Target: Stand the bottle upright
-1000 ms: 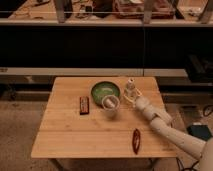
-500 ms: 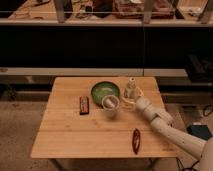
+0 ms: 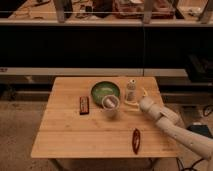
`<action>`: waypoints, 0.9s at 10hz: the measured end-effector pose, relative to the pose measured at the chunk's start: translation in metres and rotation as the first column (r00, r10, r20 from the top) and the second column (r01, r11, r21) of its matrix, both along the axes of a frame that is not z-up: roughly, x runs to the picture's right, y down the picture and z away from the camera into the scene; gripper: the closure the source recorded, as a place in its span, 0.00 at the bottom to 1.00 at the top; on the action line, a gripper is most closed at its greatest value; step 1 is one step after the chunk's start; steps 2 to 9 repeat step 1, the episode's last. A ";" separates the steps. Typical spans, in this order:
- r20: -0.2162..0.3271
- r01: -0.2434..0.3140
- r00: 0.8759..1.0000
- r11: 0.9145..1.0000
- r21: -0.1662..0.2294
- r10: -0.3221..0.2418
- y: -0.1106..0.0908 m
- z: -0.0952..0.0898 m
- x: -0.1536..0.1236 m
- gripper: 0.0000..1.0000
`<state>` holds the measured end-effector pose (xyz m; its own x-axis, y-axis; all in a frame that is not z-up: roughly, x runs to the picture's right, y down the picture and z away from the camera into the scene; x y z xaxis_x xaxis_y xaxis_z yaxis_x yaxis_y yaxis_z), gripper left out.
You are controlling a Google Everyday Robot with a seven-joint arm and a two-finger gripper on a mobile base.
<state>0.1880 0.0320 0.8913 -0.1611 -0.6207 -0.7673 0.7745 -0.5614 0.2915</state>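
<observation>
Bottle [image 3: 131,90]: upright, right of centre on the table [image 3: 65,135], just right of the bowl [image 3: 105,90].
Gripper [image 3: 136,99]: just below and right of the bottle, fingers spread apart, holding nothing.
Cup [image 3: 110,105]: just below the bowl.
Bar [image 3: 84,105]: dark, left of the cup.
Red item [image 3: 135,140]: lower right, near the front edge.

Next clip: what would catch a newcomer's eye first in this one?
Probably the white robot arm reaching in from the lower right, its gripper beside the small pale bottle, which stands upright near the wooden table's far right edge. Next, the green bowl at the table's middle back with a white cup just in front of it. A dark bar lies to the left and a red object near the front edge.
</observation>
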 end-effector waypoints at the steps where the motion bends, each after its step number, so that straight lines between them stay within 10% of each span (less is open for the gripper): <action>1: -0.021 0.013 1.000 1.000 -0.029 -0.013 0.002 -0.006 0.008 0.20; 9: -0.021 0.013 1.000 1.000 -0.029 -0.013 0.002 -0.006 0.008 0.20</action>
